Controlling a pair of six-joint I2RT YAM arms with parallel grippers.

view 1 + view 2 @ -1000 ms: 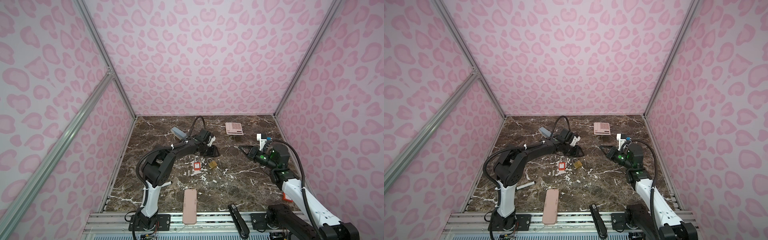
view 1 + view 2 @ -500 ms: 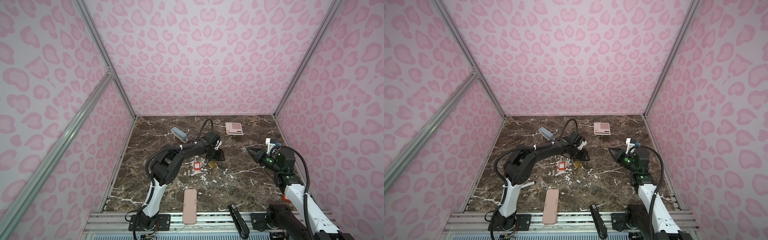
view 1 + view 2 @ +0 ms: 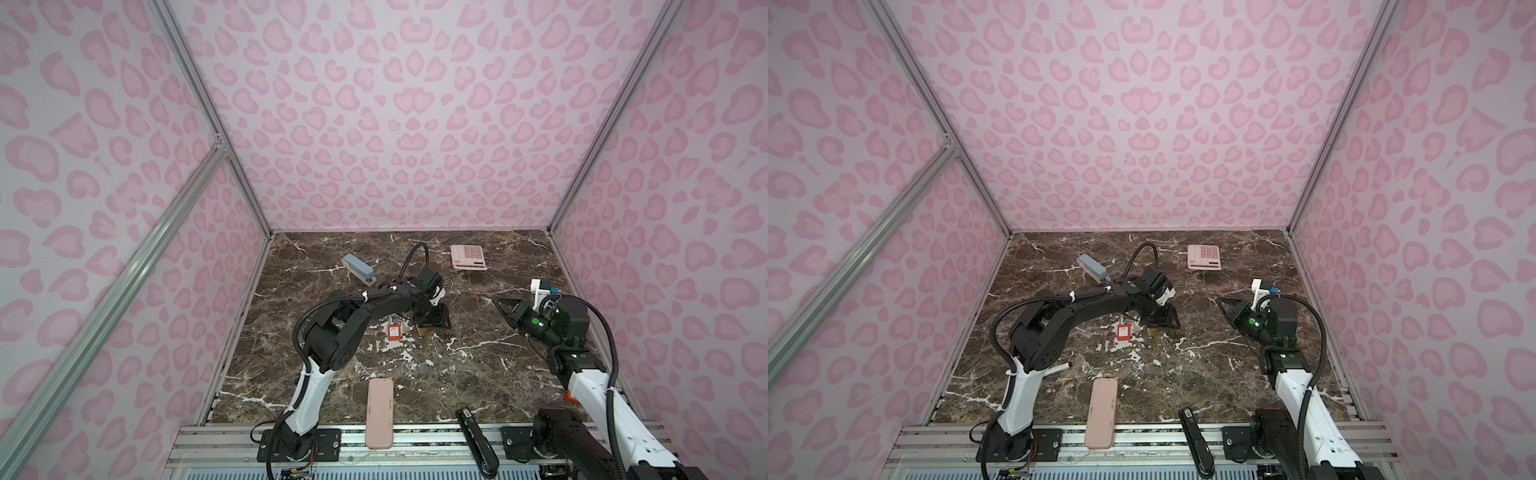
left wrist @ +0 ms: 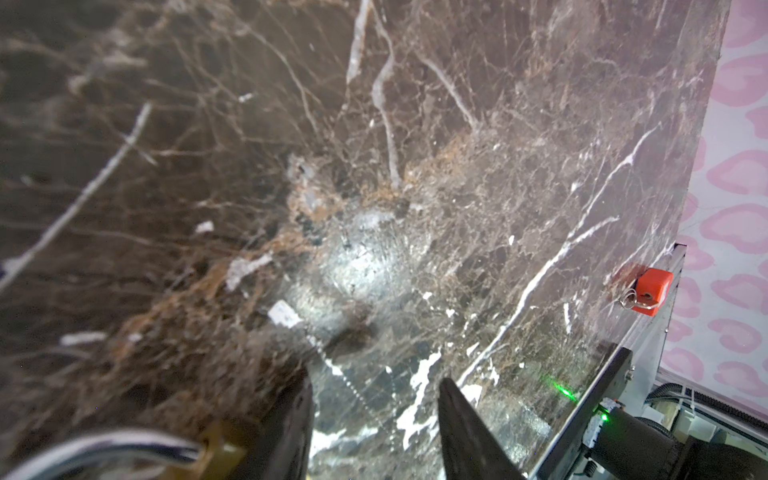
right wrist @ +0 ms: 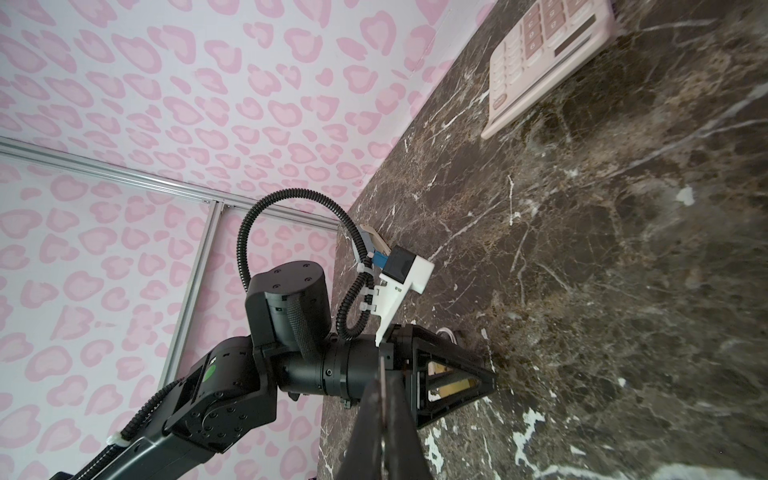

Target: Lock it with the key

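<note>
- L gripper is low on the table, right at the brass padlock. Jaws are approx half apart with bare marble btw them, nothing gripped.
- The padlock lies mid-table. In the left wrist view its body and chrome shackle sit just outside one finger, not btw the pair. Contact w/ that finger: can't tell.
- R gripper is well right of the padlock, off the surface, tips aimed its way. Fingers are pressed together. Whether anything thin is pinched there: can't tell.
- A red item lies just left of the padlock, not touching it.
- An orange block w/ a small key ring sits far from the padlock, at the table's front-right edge by the R arm base.
- A pink calculator is behind the padlock and slightly right, near the back wall.
- A grey-blue stapler is behind-left of the padlock.
</note>
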